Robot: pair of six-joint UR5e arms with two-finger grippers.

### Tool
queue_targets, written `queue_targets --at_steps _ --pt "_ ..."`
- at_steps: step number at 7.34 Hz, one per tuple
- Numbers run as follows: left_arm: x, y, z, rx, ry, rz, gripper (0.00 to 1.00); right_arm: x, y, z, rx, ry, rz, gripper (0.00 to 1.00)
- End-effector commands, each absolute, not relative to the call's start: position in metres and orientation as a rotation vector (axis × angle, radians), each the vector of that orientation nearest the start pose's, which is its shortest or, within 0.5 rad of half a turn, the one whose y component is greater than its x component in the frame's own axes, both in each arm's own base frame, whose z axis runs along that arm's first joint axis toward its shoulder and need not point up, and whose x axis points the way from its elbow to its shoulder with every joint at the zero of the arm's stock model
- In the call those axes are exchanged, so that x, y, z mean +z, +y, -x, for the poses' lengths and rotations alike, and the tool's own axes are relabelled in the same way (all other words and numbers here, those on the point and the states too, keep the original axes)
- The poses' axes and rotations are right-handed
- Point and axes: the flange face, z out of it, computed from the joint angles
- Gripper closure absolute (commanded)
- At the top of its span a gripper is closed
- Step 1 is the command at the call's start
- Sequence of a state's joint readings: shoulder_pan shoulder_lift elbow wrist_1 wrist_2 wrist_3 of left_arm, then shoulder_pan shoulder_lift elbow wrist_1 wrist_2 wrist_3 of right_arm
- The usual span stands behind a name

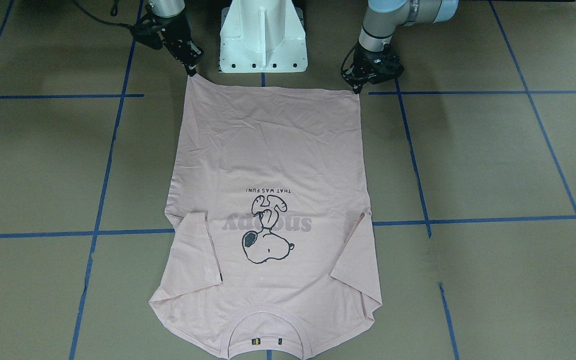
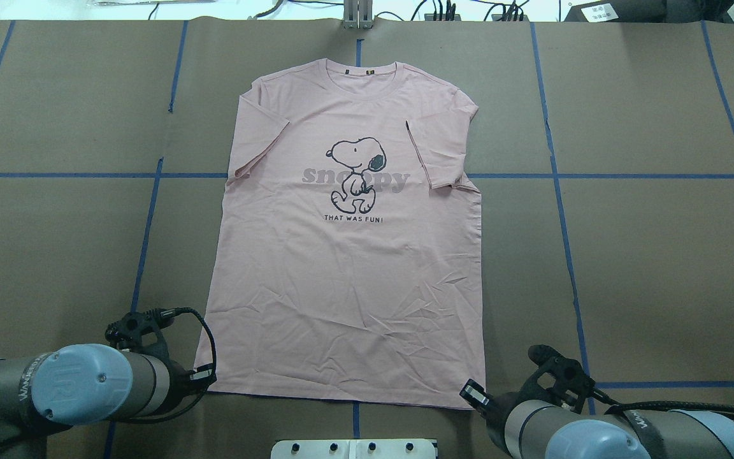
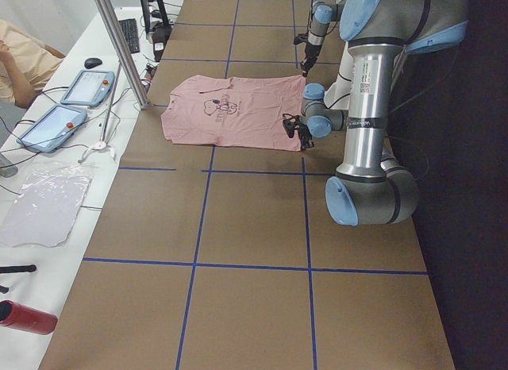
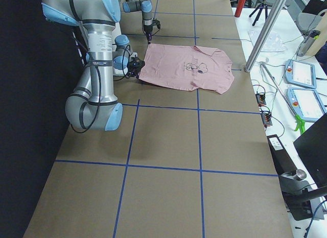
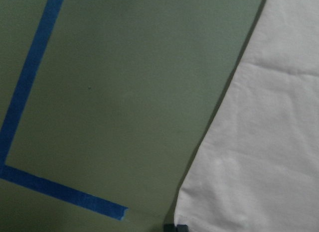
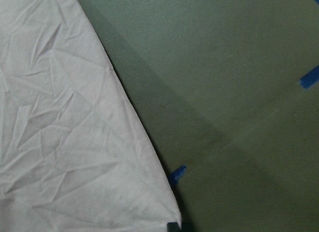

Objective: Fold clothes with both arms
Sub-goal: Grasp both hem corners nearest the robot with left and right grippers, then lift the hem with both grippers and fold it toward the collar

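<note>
T-shirt (image 1: 268, 150) lies flat and print side up at mid counter (image 1: 493, 160), with the hem toward the robot, the collar (image 1: 268, 309) at the far edge and both sleeves turned in over the chest. Left tool (image 1: 356, 89) and right tool (image 1: 191, 70) each sit at a hem corner, fingers drawn narrow and apparently pinching the cloth. Step in hand, as judged: gripping the hem for the lengthwise fold. Next move calls for raising both corners level and carrying them together toward the collar, hem kept taut
</note>
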State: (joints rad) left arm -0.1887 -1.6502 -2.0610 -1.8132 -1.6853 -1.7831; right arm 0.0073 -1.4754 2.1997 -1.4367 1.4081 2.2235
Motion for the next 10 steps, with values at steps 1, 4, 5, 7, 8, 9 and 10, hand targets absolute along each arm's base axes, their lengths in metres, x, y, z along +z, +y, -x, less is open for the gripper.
queue_targets --at_steps 1,4,5,7,8,9,10 --pt "0.354 -0.211 -0.469 -0.331 0.846 0.131 1.0 0.313 -0.153 0.47 0.68 -0.882 0.129 1.0" --pt "0.297 -0.159 -0.448 -0.346 0.906 0.24 1.0 0.305 -0.134 0.402 0.631 -0.895 0.167 1.0" --pt "0.273 -0.155 -0.432 -0.403 0.923 0.284 1.0 0.301 -0.134 0.39 0.628 -0.899 0.177 1.0" --pt "0.251 -0.19 -0.408 -0.422 0.937 0.22 1.0 0.294 -0.168 0.384 0.638 -0.931 0.117 1.0" --pt "0.246 -0.235 -0.403 -0.396 0.961 0.109 1.0 0.286 -0.211 0.404 0.642 -0.959 0.035 1.0" --pt "0.265 -0.278 -0.414 -0.422 0.916 0.042 1.0 0.277 -0.264 0.427 0.647 -0.96 -0.049 1.0" --pt "0.267 -0.341 -0.429 -0.46 0.887 -0.03 1.0 0.273 -0.332 0.436 0.645 -0.94 -0.074 1.0"
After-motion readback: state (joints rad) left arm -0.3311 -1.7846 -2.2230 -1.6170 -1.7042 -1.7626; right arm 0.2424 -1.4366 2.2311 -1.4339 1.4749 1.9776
